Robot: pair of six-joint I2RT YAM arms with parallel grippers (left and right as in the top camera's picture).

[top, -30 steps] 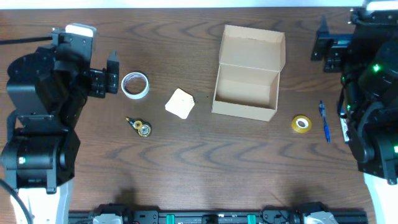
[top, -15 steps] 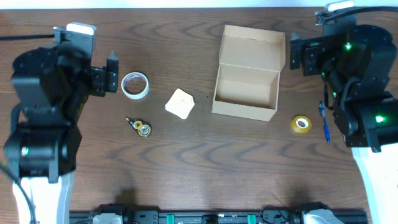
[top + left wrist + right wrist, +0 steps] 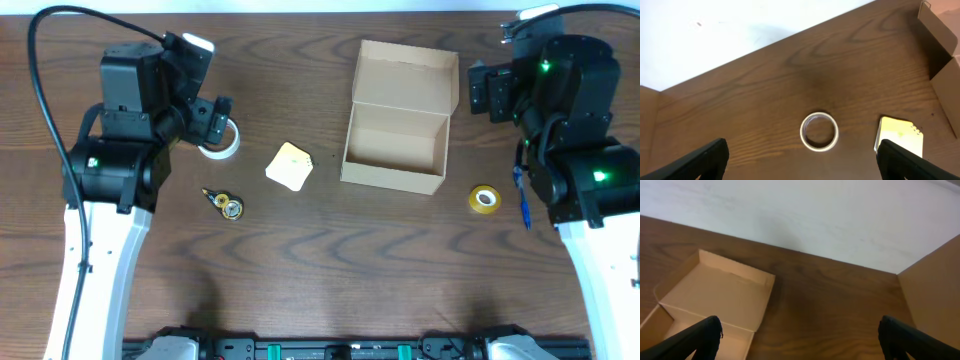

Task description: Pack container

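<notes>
**A:** How is the left gripper (image 3: 215,112) set?

**B:** Spread wide, holding nothing. Just ahead, centred between its fingers (image 3: 705,159), a white ring-shaped roll of tape (image 3: 819,148) lies flat on the dark wooden worktop (image 3: 330,250). It is round, so no axis matters.

**A:** And the container?

**B:** The tan cardboard box (image 3: 392,178) stands open and empty, well beyond the roll to that gripper's right. The right gripper (image 3: 800,330), equally wide and empty, hangs beside its lid. The left is nearer the roll.

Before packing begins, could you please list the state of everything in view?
Tan cardboard box: lid open, empty.
White tape roll: lying flat.
Yellow tape roll: lying flat.
Pale yellow square notepad: lying flat.
Blue pen: lying flat.
Left gripper: fingers open.
Right gripper: fingers open.
</notes>
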